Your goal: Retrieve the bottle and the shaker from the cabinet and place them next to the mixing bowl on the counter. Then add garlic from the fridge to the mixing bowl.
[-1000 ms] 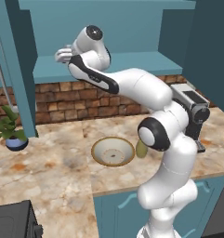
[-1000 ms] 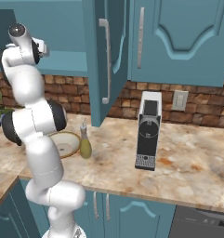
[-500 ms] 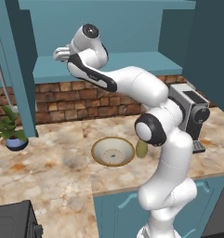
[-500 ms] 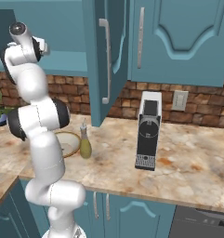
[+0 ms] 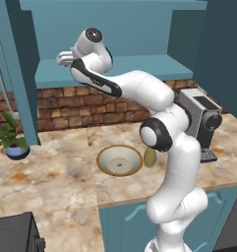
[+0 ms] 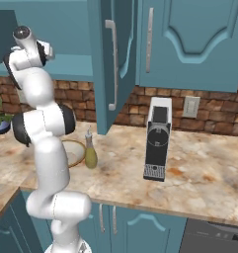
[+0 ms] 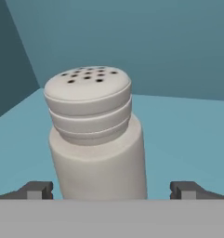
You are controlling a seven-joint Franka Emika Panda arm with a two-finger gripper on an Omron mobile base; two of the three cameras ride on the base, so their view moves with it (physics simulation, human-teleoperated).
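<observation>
The shaker stood upright on the flat teal shelf of the cabinet, its long axis vertical and its rounded, perforated cap facing up, leaning very slightly in the hand view, though that view rolls with the hand. The gripper was spread wide, released and grasping nothing: its two dark fingertips stood apart on either side of the shaker's lower body, with the shaker between them but clear space visible at each tip. In the left base view the arm reached up and to the left, so the hand sat level with the cabinet shelf, inside the open cabinet. Down on the counter, the mixing bowl lay right way up, and the bottle stood upright just beside it, neck and spout pointing straight up. A dark coffee machine stood further along the counter, well apart from the bowl, and a potted plant sat at the far left by the brick wall.
</observation>
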